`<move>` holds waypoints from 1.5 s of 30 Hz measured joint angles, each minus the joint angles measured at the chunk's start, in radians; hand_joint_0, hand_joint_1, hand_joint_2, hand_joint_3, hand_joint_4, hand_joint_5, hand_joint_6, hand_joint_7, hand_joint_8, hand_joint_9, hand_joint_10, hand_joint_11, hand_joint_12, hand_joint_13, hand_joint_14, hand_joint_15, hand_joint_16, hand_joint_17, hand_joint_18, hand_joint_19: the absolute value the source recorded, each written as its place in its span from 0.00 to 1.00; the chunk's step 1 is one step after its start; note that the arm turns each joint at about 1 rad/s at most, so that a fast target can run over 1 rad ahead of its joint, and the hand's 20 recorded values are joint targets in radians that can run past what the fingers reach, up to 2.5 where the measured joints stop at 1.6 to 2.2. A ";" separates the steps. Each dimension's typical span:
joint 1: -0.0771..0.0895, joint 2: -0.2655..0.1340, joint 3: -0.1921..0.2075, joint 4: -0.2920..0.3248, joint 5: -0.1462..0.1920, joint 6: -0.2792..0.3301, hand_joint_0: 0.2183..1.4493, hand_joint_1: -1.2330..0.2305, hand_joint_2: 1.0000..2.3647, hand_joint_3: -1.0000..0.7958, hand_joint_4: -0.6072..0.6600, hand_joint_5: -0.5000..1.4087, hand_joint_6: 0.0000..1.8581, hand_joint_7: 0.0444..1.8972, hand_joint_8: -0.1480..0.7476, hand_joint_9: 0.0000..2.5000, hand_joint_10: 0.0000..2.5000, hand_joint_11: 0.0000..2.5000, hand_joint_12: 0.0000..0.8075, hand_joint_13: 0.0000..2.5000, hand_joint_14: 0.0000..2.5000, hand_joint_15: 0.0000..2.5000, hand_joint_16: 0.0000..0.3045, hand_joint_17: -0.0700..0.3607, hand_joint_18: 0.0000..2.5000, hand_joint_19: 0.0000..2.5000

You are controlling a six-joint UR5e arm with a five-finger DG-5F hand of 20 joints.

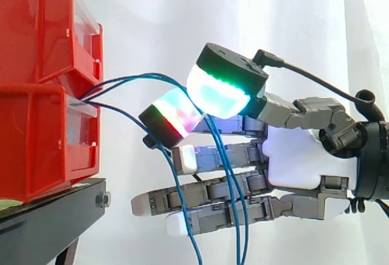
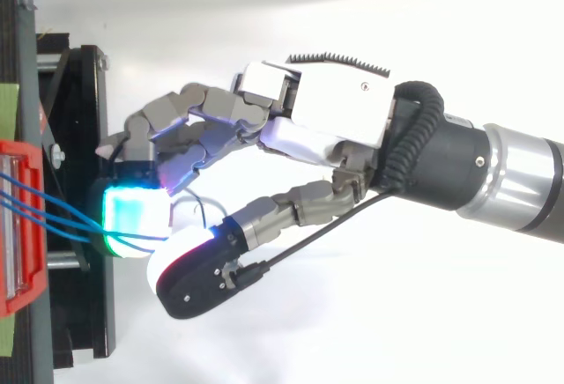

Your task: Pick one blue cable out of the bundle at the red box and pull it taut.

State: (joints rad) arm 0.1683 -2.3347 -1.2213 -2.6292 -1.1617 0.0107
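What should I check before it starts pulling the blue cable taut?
1. Pinch closed: ok. Two pads of the hand meet, with the blue cables running in between them.
2. One cable singled out: cannot tell. The pads hide how many strands are pinched.
3. Cables anchored at the red box: ok. They run into its front.
4. Taut: not ok. The cables arc out from the box and droop downward.
5. Lower fingers free of cables: not ok. Strands hang across them.
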 measured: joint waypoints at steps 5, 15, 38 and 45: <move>0.000 0.000 0.000 0.000 0.000 0.000 0.33 0.37 0.00 0.32 0.45 0.18 0.47 0.56 0.43 0.38 0.01 0.40 0.36 0.16 0.00 0.09 0.13 0.37 0.20 0.15; 0.001 0.000 0.000 -0.001 0.001 0.000 0.43 0.21 0.00 0.31 0.44 0.17 0.48 0.54 0.41 0.36 0.01 0.41 0.36 0.16 0.00 0.08 0.13 0.37 0.21 0.13; 0.003 0.000 0.000 0.000 0.002 0.000 0.23 0.13 0.00 0.28 0.51 0.16 0.48 0.50 0.43 0.34 0.01 0.41 0.38 0.14 0.00 0.08 0.14 0.39 0.20 0.12; 0.003 0.000 0.000 0.000 0.002 0.000 0.16 0.18 0.00 0.28 0.55 0.16 0.48 0.46 0.49 0.34 0.00 0.40 0.43 0.15 0.00 0.08 0.17 0.43 0.22 0.12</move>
State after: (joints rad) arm 0.1712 -2.3347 -1.2213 -2.6294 -1.1597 0.0107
